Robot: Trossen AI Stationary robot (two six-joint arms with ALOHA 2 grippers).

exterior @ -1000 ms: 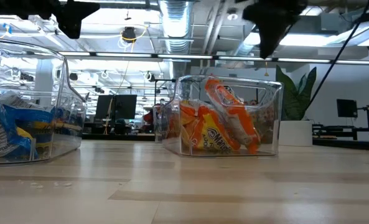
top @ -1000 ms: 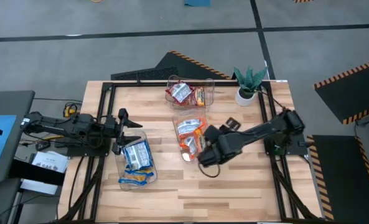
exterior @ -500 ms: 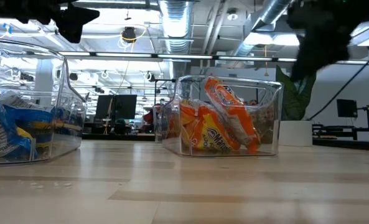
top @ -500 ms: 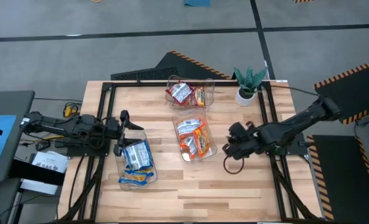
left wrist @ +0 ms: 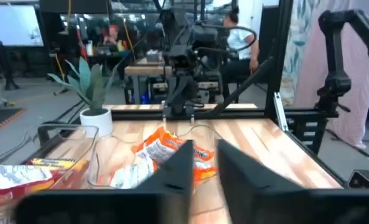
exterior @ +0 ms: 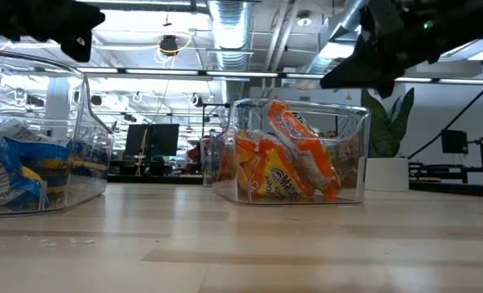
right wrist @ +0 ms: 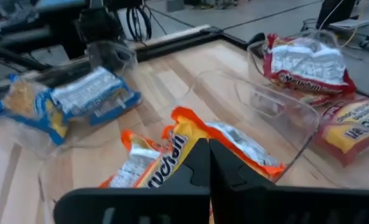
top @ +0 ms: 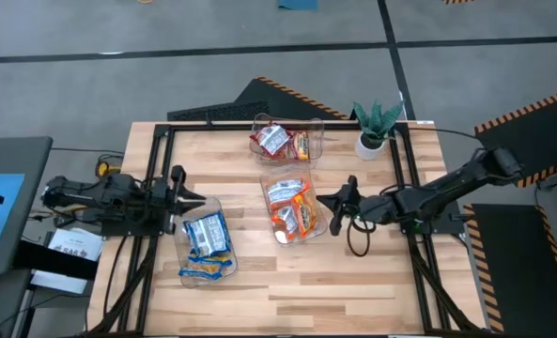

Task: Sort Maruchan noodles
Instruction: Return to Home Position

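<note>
sorted by colour on the wood table (top: 353, 282): red-and-white packets (top: 276, 139) sit in the clear far bin (top: 317, 127) by the far edge, w/ a potted plant (top: 374, 125) beside it toward the far-right corner. orange packets (top: 293, 207) are in the middle bin (exterior: 349, 122) at mid-table. blue-and-white packets (top: 206, 237) are in the left bin (exterior: 72, 110) nr the left edge, toward the near side.

left gripper (top: 190, 194) hangs over the left edge, just beside the left bin. the left wrist view shows its fingers w/ a narrow gap btwn them, holding nothing. right gripper (top: 325, 201) hangs just right of the middle bin, pointing at it. the right wrist view shows its fingers pressed together, empty.

only the high view gives the whole layout. the low view shows the orange packets piled on edge against the bin wall, which the overhead shot flattens; the far bin is mostly hidden behind there. the right wrist view catches all three colours at once.
</note>
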